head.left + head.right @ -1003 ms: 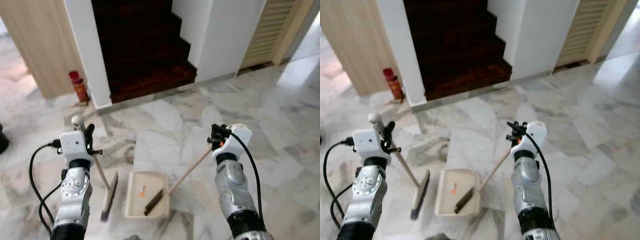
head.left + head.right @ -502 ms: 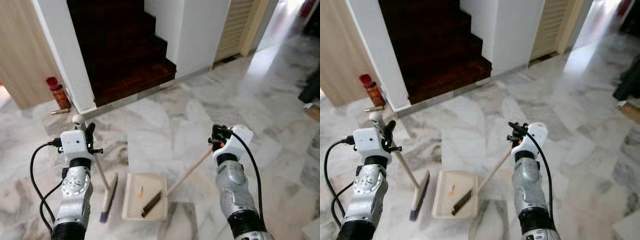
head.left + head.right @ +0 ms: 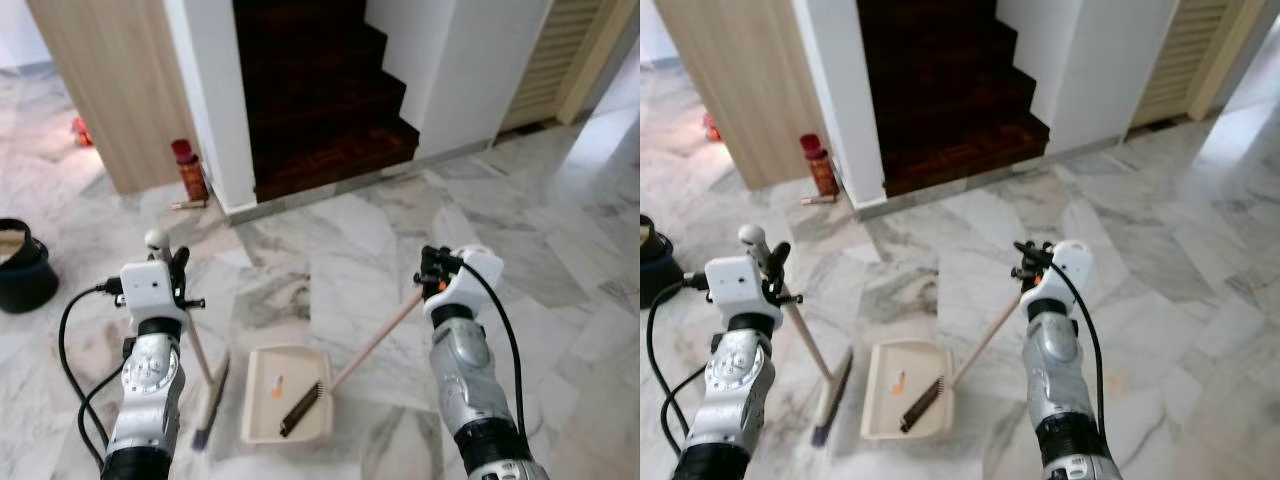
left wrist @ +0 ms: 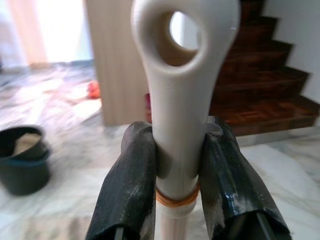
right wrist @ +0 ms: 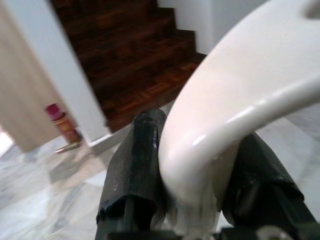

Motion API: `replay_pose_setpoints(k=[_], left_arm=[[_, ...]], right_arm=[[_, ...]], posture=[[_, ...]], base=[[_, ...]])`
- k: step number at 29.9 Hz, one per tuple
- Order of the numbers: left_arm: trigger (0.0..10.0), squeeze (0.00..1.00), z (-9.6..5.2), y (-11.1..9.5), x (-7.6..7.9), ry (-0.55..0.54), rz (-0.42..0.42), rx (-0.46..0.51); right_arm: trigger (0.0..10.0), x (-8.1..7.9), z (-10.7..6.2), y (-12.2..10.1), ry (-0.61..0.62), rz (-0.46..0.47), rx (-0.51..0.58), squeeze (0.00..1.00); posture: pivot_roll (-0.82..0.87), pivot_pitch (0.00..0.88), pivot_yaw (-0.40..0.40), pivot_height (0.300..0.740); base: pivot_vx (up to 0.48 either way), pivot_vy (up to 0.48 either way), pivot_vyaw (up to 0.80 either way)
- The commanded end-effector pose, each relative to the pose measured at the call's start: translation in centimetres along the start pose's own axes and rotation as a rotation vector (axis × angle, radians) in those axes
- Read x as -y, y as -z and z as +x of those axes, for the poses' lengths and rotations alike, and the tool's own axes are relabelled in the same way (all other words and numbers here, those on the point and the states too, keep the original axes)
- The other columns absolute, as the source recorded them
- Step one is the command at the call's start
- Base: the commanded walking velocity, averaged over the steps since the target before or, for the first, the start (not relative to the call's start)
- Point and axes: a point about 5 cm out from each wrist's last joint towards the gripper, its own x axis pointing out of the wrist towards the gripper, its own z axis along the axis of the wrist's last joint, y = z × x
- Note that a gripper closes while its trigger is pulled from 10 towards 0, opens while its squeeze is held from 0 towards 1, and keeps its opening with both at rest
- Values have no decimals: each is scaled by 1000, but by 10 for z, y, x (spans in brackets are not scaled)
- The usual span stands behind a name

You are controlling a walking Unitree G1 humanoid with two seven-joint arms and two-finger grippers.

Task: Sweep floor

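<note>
The left gripper (image 4: 177, 165) clamps the broom (image 3: 205, 385), head on the floor at 9 o'clock of the dustpan (image 3: 290, 408). The right gripper (image 5: 192, 170) clamps the dustpan's handle, rising toward 2 o'clock.

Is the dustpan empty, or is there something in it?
Not empty: the dustpan on the floor holds a small orange scrap and a dark comb-like piece.

From head height our two eye views look forward and down across the marble floor (image 3: 340, 250) toward the dark staircase (image 3: 320, 100), sharing nearly the same scene. Our wrist views sit very close behind each gripper's fingers, both facing that staircase (image 4: 260, 90) low down.
</note>
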Motion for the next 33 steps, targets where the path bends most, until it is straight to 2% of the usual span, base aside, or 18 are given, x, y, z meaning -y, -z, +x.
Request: replay_pose_setpoints(k=[1,18,26,33], left_arm=[[10000,0,5,-13,3,9,-4,61],[10000,0,6,-13,3,8,-3,61],[10000,0,6,-13,4,13,-3,56],[10000,0,7,-13,4,14,-4,54]], right_arm=[[10000,-2,4,-12,-6,21,57,0],[10000,-3,5,-12,-11,21,55,0],[10000,-4,4,-14,-12,20,69,0],[10000,-4,5,-15,-14,39,75,0]], posture=[[34,1,-23,740],[37,17,-25,740],[36,29,-22,740],[36,34,-23,740]], base=[[0,322,0],[0,323,0],[0,322,576],[0,322,0]])
